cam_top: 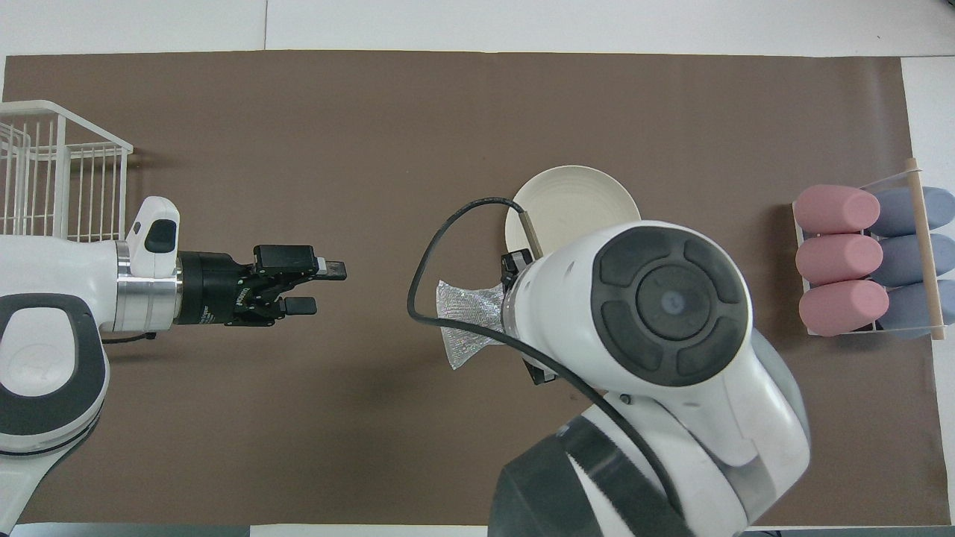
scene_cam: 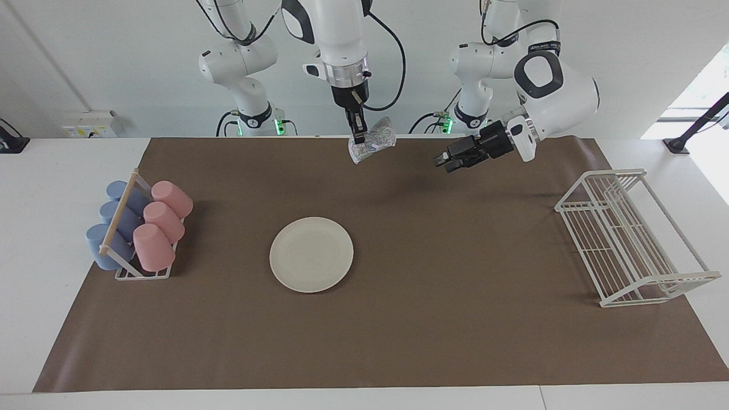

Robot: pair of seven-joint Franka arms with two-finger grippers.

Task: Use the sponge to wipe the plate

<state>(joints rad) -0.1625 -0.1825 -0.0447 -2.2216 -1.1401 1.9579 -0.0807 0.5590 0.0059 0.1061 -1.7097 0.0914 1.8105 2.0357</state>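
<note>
Right gripper clamps the sponge high above the bare plate; left gripper moves open toward the sponge, wiping apparently finished.

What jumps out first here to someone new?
The right gripper holds the sparkly sponge high in the air, well above the brown mat. The bare plate lies mid-mat, nothing touching it. The left gripper hangs open over the mat, between the sponge and the wire rack.
</note>
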